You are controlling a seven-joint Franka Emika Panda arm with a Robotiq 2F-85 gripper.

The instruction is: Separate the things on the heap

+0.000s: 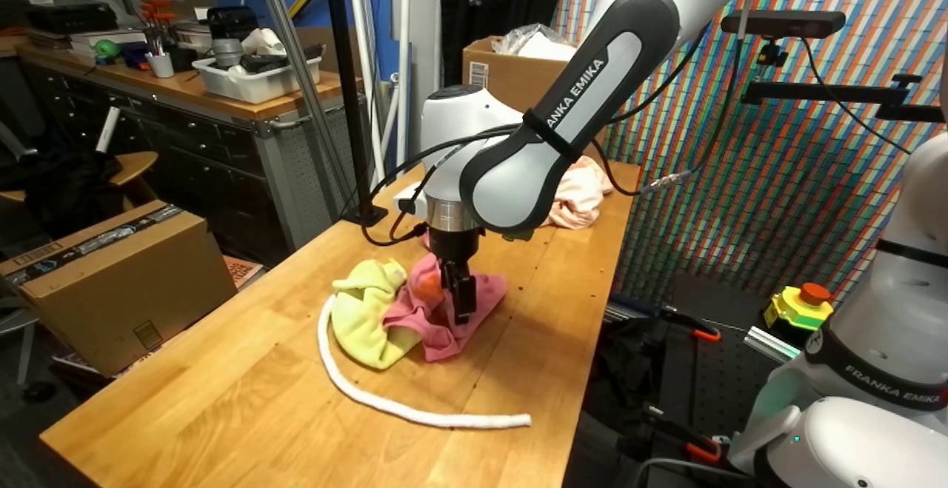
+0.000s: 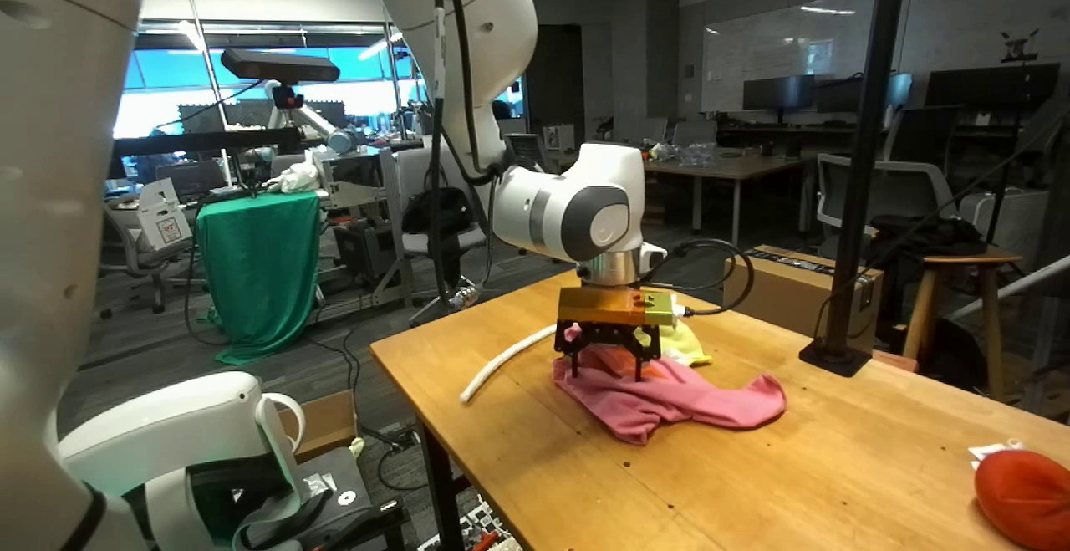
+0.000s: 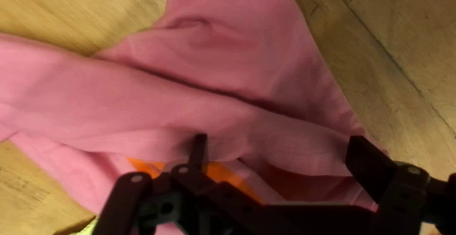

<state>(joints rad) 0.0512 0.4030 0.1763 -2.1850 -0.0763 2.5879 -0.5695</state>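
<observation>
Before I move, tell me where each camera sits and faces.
An exterior view: raised, on the pink cloth side, facing across the table; arm, hand show.
An exterior view: raised, on the rope side, facing roughly back; arm, hand too.
Wrist view: above the pink cloth, facing down; fingers show.
Both exterior views share rope and yellow cloth.

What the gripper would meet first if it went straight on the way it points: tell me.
Most likely the pink cloth: the open gripper points down at its folds. Whether it touches the cloth now, I cannot tell from these views.
</observation>
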